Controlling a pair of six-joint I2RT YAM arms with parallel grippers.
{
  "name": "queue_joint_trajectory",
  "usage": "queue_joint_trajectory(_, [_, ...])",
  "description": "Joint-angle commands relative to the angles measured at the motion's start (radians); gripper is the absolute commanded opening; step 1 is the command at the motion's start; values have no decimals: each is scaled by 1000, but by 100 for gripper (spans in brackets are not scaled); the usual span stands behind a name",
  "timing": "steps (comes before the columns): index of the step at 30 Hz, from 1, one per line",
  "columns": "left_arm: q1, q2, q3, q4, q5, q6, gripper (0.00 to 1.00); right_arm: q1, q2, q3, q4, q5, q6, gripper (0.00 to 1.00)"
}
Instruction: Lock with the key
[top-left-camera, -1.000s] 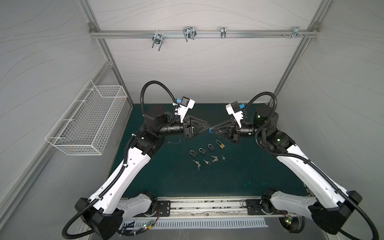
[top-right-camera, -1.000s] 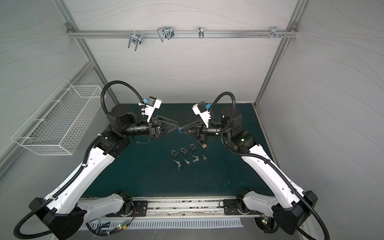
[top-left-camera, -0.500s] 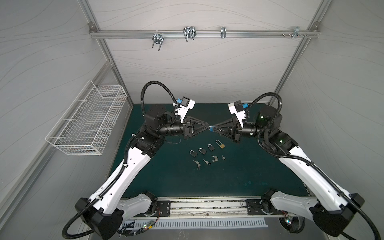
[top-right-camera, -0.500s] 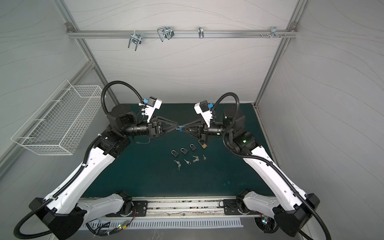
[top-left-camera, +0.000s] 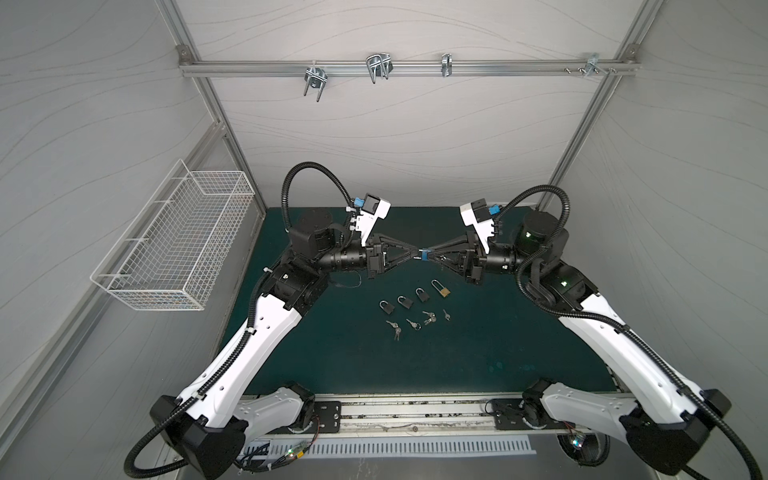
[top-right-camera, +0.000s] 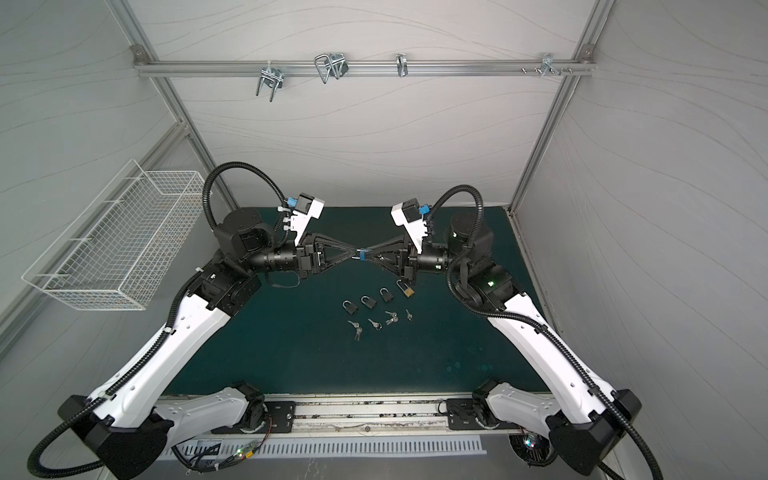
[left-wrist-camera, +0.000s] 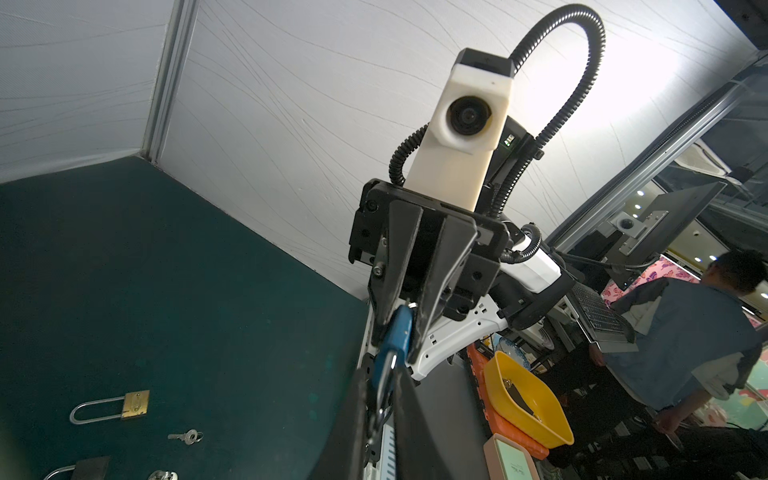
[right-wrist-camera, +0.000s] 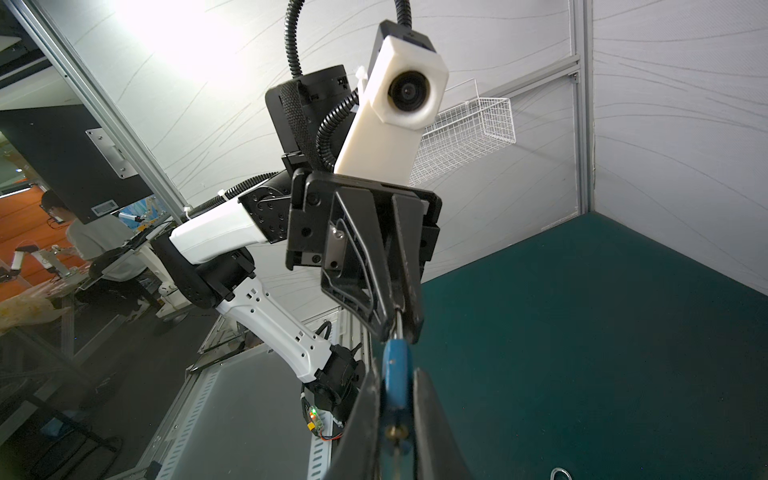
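- In both top views the two arms meet nose to nose in mid-air above the far half of the green mat (top-left-camera: 519, 332) (top-right-camera: 457, 332). The blue padlock (top-left-camera: 423, 255) (top-right-camera: 361, 254) sits between them, clear of the surface.
- The left gripper (top-left-camera: 415, 257) reaches in from the left and the right gripper (top-left-camera: 430, 257) from the right, both pinched narrow on the lock.
- Down on the mat, nearer the camera, three black padlocks (top-left-camera: 403, 301) and a brass padlock (top-left-camera: 441, 289) lie in a slanting row. The keys (top-left-camera: 412, 323) form a second row just in front, well apart from both grippers.
- The room has grey panelled walls (top-left-camera: 395, 145), a white wire basket (top-left-camera: 178, 245) hung on the left wall, and a metal rail (top-left-camera: 519, 68) carrying hooks (top-left-camera: 377, 68) across the back.
- In the left wrist view the left gripper's fingers (left-wrist-camera: 349, 415) are drawn in close around the padlock's steel shackle. The blue body (left-wrist-camera: 399, 332) sits farther out, between the right gripper's tips.
- The brass padlock (left-wrist-camera: 124, 405) and one of the keys (left-wrist-camera: 187, 436) rest on the mat below. Past the mat's edge there is a person (left-wrist-camera: 685, 332) and a yellow tub (left-wrist-camera: 540, 428) outside the cell.
- In the right wrist view the right gripper's fingers (right-wrist-camera: 436, 424) clamp the blue body (right-wrist-camera: 397, 370) from both sides. The left gripper's tips nip the metal at its far end.
- The wire basket (right-wrist-camera: 465, 129) hangs on the wall behind, and a seated person (right-wrist-camera: 95, 241) shows beyond the frame.
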Motion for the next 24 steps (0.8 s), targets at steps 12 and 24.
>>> queue_joint_trajectory(12, [-4, -8, -2, 26, 20, 17, 10, -8, -33, 8, 42, -8, 20, 0])
queue_joint_trajectory(24, [-5, -12, -4, 32, 23, 14, 10, -9, -36, 12, 39, -11, 24, 0])
